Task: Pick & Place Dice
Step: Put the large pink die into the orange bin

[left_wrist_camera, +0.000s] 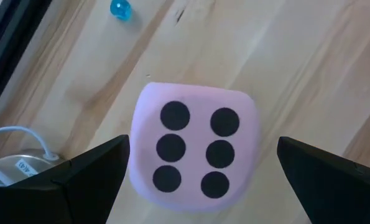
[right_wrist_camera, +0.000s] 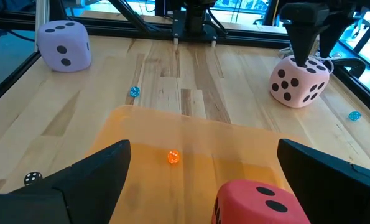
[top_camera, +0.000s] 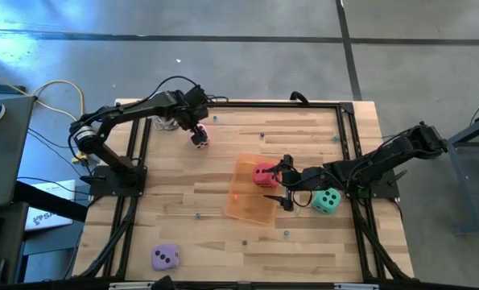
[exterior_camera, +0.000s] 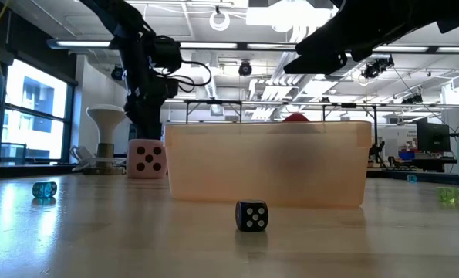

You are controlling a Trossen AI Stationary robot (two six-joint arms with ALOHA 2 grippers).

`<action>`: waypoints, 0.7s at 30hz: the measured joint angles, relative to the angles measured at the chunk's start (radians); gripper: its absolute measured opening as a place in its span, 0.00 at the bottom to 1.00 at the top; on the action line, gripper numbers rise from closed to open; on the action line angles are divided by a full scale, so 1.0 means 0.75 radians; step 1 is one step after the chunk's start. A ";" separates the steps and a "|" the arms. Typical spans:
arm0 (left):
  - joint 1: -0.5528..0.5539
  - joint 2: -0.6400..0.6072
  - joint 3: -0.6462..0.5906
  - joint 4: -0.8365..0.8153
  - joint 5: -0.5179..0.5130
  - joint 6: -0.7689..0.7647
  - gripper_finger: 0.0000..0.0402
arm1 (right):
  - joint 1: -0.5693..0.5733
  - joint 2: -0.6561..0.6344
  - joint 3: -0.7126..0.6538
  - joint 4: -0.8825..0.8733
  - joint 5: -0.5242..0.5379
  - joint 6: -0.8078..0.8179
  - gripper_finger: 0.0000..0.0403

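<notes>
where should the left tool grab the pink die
Come straight down on the pink die with the left tool, already open above it, one finger on each of two opposite flat side faces. It sits square on the table with nothing touching it.

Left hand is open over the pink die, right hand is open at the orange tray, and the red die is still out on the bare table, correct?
Not quite. The red die lies in the orange tray, as the high view shows. The rest stands: left hand open over the pink die, right hand open at the tray.
</notes>
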 joint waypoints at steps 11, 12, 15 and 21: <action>0.000 0.001 0.000 -0.017 0.018 0.039 0.99 | -0.001 0.000 0.000 0.000 0.000 0.001 0.99; 0.000 0.001 0.000 -0.017 0.036 0.048 0.99 | 0.000 0.000 0.000 0.000 0.000 0.001 0.99; 0.000 0.001 0.000 -0.017 0.047 0.067 0.99 | -0.001 0.000 0.000 0.000 0.000 0.001 0.99; 0.005 0.001 -0.001 -0.017 0.047 0.103 0.99 | -0.001 0.000 0.000 0.000 0.000 0.001 0.99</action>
